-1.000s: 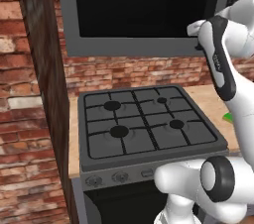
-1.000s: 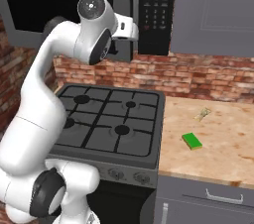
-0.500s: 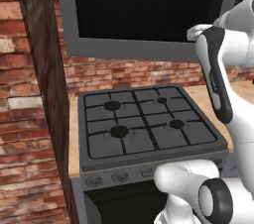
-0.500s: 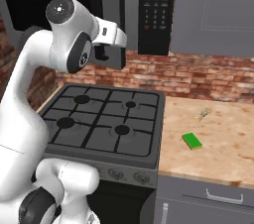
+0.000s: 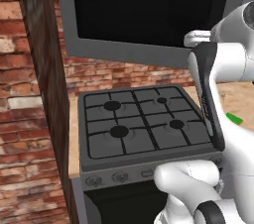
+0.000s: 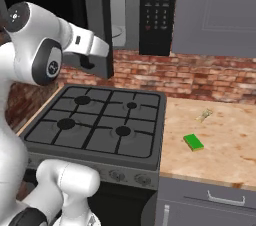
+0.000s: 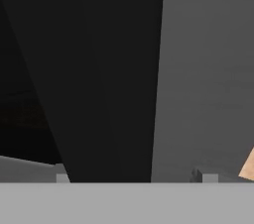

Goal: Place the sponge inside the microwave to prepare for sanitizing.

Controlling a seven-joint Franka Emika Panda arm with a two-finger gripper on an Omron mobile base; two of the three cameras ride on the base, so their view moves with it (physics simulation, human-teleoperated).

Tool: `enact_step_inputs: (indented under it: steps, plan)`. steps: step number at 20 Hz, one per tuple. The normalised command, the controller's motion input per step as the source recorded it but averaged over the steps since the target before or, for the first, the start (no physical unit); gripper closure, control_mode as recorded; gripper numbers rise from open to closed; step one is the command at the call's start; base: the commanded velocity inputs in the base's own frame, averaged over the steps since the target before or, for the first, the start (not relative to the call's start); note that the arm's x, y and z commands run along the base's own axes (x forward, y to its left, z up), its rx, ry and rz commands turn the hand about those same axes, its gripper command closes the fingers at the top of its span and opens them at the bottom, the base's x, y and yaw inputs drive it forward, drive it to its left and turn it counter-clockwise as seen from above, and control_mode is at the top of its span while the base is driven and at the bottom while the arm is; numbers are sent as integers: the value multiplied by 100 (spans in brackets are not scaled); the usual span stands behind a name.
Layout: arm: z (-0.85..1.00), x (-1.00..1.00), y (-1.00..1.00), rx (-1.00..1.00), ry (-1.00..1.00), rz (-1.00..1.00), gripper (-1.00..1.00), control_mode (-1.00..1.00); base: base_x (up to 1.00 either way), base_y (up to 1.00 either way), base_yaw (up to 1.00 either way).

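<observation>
— Green on top, one sponge, flat on the tan wooden counter to the right of the stove. A sliver of it also peeks past the arm in the left base view.

— Anything touching it?

— No. It lies by itself, well apart from the robot. One tiny pale object sits near it, further back toward the brick wall, not touching.

— And the microwave?

— One microwave, mounted above the stove. Its door is swung open, dark glass in a grey frame; in the right base view you see the door edge-on and, behind it, a strip of light interior with part of the round turntable. The black keypad panel is on its right side.

— Count the rest.

— One black gas stove with four burners, and a row of knobs along its front. One grey cabinet to the right of the microwave, one drawer handle below the counter.

— How is the arm posed?

— One arm, raised high. Its forearm reaches level toward the open door's lower edge, at the height of the microwave's bottom. The hand view is pressed up close to the dark glass and grey frame.

— Is the pincer open or closed?

— I cannot tell; the door hides the fingers.
</observation>
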Motion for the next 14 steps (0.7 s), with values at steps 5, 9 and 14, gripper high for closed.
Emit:
enact_step_inputs:
  steps: [5, 9, 14]
  plan:
    - [0, -45, 45, -1, 0, -10, 100, -100, 0, 0, 0]
    - [0, -46, 47, -1, 0, -10, 100, -100, 0, 0, 0]
    - [0, -43, 49, 0, 0, -9, 100, -100, 0, 0, 0]
